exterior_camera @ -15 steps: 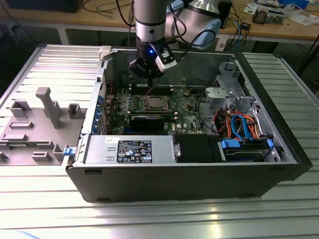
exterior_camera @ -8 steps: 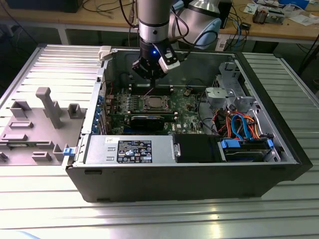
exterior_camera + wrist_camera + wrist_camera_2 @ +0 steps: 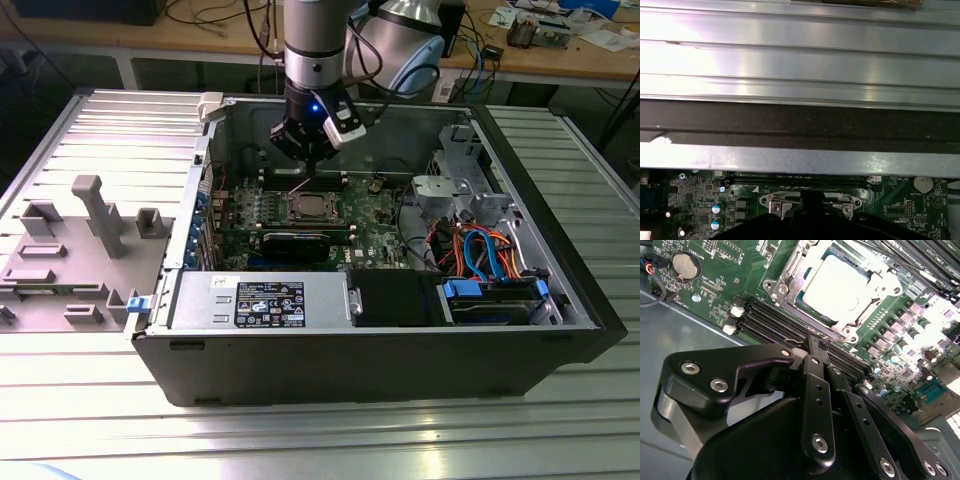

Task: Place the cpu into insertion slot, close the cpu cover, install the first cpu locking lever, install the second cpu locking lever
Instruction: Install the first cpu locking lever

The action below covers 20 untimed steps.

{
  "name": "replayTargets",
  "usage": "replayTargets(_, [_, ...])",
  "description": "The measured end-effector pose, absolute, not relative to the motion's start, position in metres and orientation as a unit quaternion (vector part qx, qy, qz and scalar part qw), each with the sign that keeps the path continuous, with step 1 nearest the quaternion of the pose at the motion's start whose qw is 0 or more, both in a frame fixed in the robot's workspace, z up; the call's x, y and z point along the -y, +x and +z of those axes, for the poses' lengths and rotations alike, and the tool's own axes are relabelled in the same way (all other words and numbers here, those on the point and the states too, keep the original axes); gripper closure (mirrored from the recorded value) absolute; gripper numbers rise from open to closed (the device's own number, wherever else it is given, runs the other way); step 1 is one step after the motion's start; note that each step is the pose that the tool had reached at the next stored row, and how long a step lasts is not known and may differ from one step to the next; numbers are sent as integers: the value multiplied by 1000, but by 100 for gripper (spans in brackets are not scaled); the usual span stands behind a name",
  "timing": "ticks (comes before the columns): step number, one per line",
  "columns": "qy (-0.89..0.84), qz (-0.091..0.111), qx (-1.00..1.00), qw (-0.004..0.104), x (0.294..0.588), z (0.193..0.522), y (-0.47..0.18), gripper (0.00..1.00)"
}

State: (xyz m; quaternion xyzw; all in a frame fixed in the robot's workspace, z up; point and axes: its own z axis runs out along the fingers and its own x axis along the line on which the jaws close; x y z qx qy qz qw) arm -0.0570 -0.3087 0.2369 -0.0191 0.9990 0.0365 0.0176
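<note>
- Your gripper [image 3: 819, 346] hangs with its fingers [image 3: 815, 390] drawn together, pinching nothing, tips just short of the socket's edge.
- Just beyond the tips: the cpu cover [image 3: 790, 277] lies flat over the insertion slot [image 3: 311, 207], the cpu [image 3: 837, 282] showing through its window.
- Farther out: green motherboard [image 3: 730, 270], then the computer case [image 3: 400, 360] wall.

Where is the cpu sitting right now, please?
In the second wrist view, the cpu lies in the insertion slot, under the cpu cover.
</note>
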Motion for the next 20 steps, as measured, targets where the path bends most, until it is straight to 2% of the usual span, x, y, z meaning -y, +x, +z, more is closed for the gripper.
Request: replayTargets(20, [-19, 36, -999, 17, 308, 220, -43, 89])
